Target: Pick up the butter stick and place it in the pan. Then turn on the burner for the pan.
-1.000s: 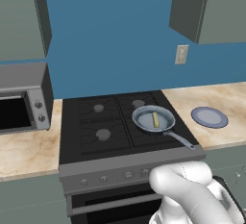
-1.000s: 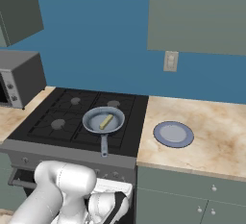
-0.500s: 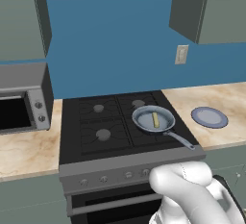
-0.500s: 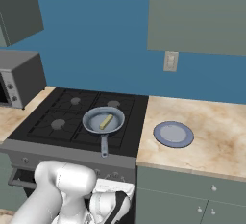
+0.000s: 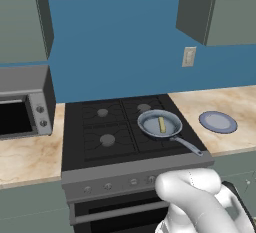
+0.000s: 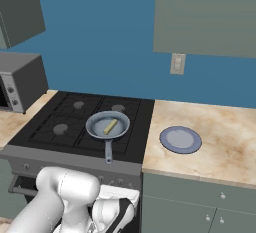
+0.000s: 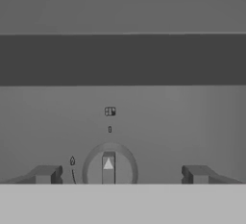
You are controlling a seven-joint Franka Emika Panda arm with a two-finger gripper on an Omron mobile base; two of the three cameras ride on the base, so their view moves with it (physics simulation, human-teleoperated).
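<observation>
Butter [image 5: 162, 124] lies inside the pan [image 5: 151, 128], which sits on the front right burner [image 6: 123, 138], handle toward the stove's front edge. The gripper [image 7: 120, 174] faces the stove's grey control panel [image 7: 192, 122]; its fingers [image 7: 45, 174] are spread wide, clasping nothing. A round knob [image 7: 109, 166], its pointer upright, sits between the fingertips, slightly nearer the left one, below a small burner diagram [image 7: 110, 111]. A plate [image 6: 180, 139] rests on the counter [image 6: 225, 142].

arm folded low at stove front, wrist bent down. gripper [image 7: 117, 174] faces the front panel, fingers [image 7: 45, 174] spread wide apart, nothing btwn them.
</observation>
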